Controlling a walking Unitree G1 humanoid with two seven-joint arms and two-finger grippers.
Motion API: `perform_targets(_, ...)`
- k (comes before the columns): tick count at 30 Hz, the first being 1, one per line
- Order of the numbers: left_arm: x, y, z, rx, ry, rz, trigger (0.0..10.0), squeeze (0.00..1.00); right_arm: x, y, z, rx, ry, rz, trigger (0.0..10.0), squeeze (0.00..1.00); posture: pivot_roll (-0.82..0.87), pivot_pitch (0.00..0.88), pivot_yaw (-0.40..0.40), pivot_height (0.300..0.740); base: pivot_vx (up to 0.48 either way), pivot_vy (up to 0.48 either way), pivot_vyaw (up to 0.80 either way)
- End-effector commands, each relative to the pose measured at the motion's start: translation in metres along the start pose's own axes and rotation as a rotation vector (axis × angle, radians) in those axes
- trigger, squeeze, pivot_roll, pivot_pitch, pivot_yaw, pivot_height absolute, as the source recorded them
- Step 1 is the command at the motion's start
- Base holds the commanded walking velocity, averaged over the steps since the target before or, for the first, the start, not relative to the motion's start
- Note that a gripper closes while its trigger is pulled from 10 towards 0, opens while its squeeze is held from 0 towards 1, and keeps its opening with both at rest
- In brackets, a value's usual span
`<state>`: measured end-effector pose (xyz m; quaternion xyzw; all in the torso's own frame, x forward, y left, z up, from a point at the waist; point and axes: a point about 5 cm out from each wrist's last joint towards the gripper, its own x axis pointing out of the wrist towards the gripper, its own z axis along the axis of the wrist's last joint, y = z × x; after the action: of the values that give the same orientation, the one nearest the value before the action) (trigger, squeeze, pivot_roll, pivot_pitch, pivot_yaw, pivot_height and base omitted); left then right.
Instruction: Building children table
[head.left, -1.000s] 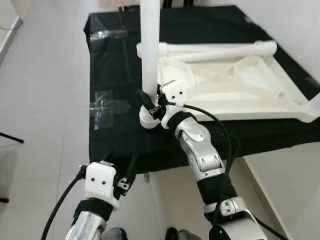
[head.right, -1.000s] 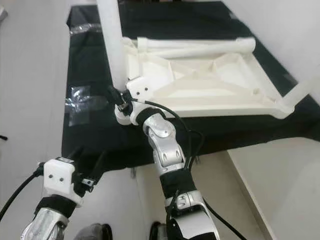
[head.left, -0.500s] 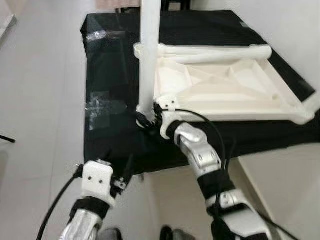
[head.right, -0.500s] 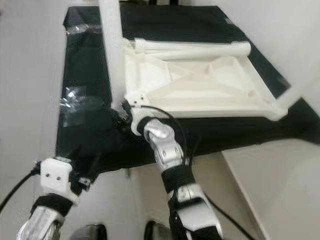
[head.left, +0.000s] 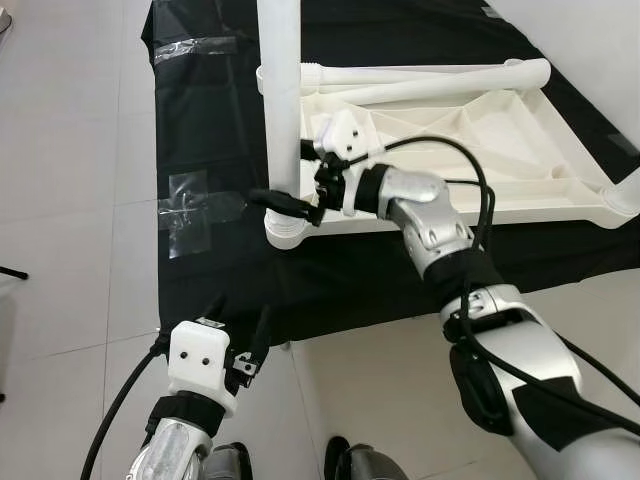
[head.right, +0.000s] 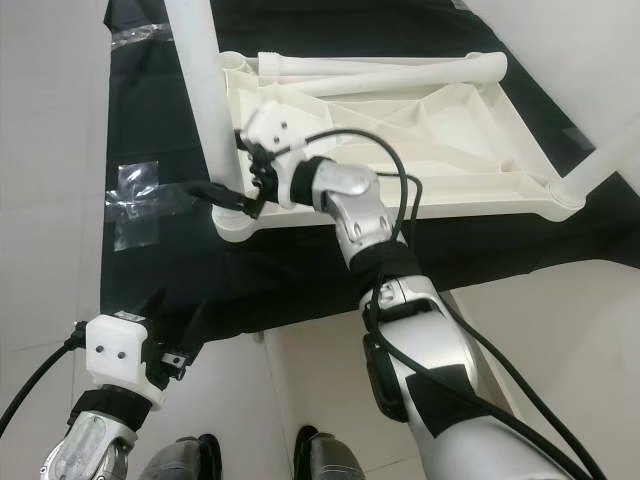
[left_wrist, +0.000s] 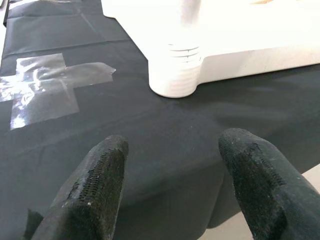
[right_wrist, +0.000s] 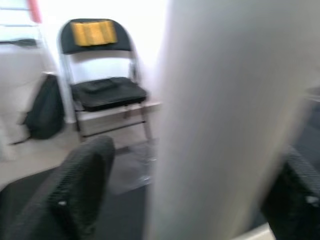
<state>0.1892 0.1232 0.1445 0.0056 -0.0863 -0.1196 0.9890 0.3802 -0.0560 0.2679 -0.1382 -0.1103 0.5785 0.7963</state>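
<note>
Right tool (head.left: 290, 203) straddles upright table leg (head.left: 279, 100) base.

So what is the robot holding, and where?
Nothing: the right gripper has its open fingers around the upright white table leg near its bottom, just above the corner socket.

The upturned tabletop (head.left: 470, 150) and its upright leg (head.left: 280, 100) are plain white. The bench (head.left: 210, 120) wears a black cloth with clear shiny tape crosses (head.left: 195, 205). A black folding chair (right_wrist: 102, 85) carries a yellow patch.

silver jointed arms, white wrist housings with screws, black cables, textured black fingers (left_wrist: 95, 185)
</note>
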Motion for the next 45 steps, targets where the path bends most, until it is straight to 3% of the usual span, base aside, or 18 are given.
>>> perform_targets(1,-0.003,-0.001,-0.003,-0.001,0.024,0.0,10.0,0.0,0.001,0.0,0.001,0.003,-0.002,0.039,0.0,0.0,0.23,0.258,-0.093,0.74,0.0,0.0,0.0)
perform_targets(10,-0.003,-0.002,-0.003,-0.003,0.025,-0.002,10.0,0.0,-0.007,-0.006,-0.002,0.034,-0.01,0.067,0.0,0.0,0.22,0.261,-0.094,0.74,0.0,0.0,0.0)
perform_targets(15,0.0,-0.003,-0.003,-0.011,0.022,-0.003,10.0,0.0,-0.02,-0.008,-0.017,0.063,-0.001,-0.013,0.0,0.0,0.18,0.26,-0.094,0.74,0.0,0.0,0.0)
perform_targets(16,0.001,-0.003,-0.004,-0.02,0.023,-0.001,10.0,0.0,-0.029,-0.011,-0.027,0.104,-0.003,-0.132,0.0,0.0,0.16,0.263,-0.089,0.74,0.0,0.0,0.0)
perform_targets(21,0.0,-0.002,-0.005,-0.022,0.023,0.0,10.0,0.0,-0.035,-0.014,-0.035,0.147,-0.005,-0.238,0.0,0.0,0.16,0.263,-0.089,0.74,0.0,0.0,0.0)
perform_targets(22,0.0,-0.002,-0.004,-0.023,0.024,-0.002,10.0,0.0,-0.036,-0.006,-0.06,0.224,0.055,-0.495,0.0,0.0,0.14,0.279,-0.089,0.74,0.0,0.0,0.0)
perform_targets(23,0.0,-0.001,-0.003,-0.024,0.024,-0.003,10.0,0.0,-0.034,0.016,-0.083,0.295,0.1,-0.632,0.0,0.0,0.14,0.284,-0.087,0.74,0.0,0.0,0.0)
perform_targets(26,0.0,-0.001,-0.003,-0.024,0.024,-0.003,10.0,0.0,-0.034,0.016,-0.083,0.295,0.1,-0.632,0.0,0.0,0.14,0.284,-0.087,0.74,0.0,0.0,0.0)
perform_targets(27,0.001,-0.001,-0.003,-0.027,0.025,-0.002,10.0,0.0,-0.037,0.036,-0.101,0.312,0.159,-0.773,0.0,0.0,0.13,0.284,-0.084,0.74,0.0,0.0,0.0)
perform_targets(30,0.001,-0.001,-0.003,-0.031,0.025,0.001,10.0,0.0,-0.035,0.03,-0.096,0.227,0.17,-0.748,0.0,0.0,0.12,0.285,-0.09,0.74,0.0,0.0,0.0)
perform_targets(38,0.003,-0.001,-0.003,-0.045,0.023,0.014,10.0,0.0,-0.022,0.031,-0.085,0.202,0.149,-0.679,0.0,0.0,0.12,0.283,-0.095,0.74,0.0,0.0,0.0)
perform_targets(39,0.003,-0.001,-0.004,-0.046,0.023,0.016,10.0,0.0,-0.018,0.032,-0.082,0.196,0.136,-0.643,8.4,0.0,0.12,0.282,-0.094,0.74,0.0,0.0,0.0)
perform_targets(40,0.003,-0.002,-0.003,-0.047,0.023,0.015,10.0,0.0,-0.017,0.032,-0.078,0.182,0.137,-0.637,10.0,0.0,0.12,0.282,-0.093,0.74,0.0,0.0,0.0)
perform_targets(41,0.003,-0.002,-0.003,-0.047,0.023,0.015,10.0,0.0,-0.017,0.032,-0.078,0.182,0.137,-0.637,10.0,0.0,0.12,0.282,-0.093,0.74,0.0,0.0,0.0)
perform_targets(42,0.004,-0.002,-0.003,-0.047,0.023,0.015,10.0,0.0,-0.016,0.032,-0.074,0.175,0.129,-0.633,10.0,0.08,0.12,0.281,-0.094,0.74,0.0,0.0,0.0)
perform_targets(43,0.004,-0.002,-0.003,-0.047,0.023,0.015,10.0,0.0,-0.016,0.032,-0.074,0.175,0.129,-0.633,10.0,0.08,0.12,0.281,-0.094,0.74,0.0,0.0,0.0)
perform_targets(44,0.004,-0.002,-0.003,-0.047,0.023,0.014,10.0,0.0,-0.014,0.03,-0.068,0.162,0.113,-0.591,10.0,1.0,0.13,0.283,-0.097,0.74,0.0,0.0,0.0)
perform_targets(45,0.004,-0.003,-0.003,-0.049,0.023,0.013,10.0,0.0,-0.013,0.024,-0.059,0.146,0.087,-0.542,10.0,1.0,0.12,0.284,-0.098,0.74,0.0,0.0,0.0)
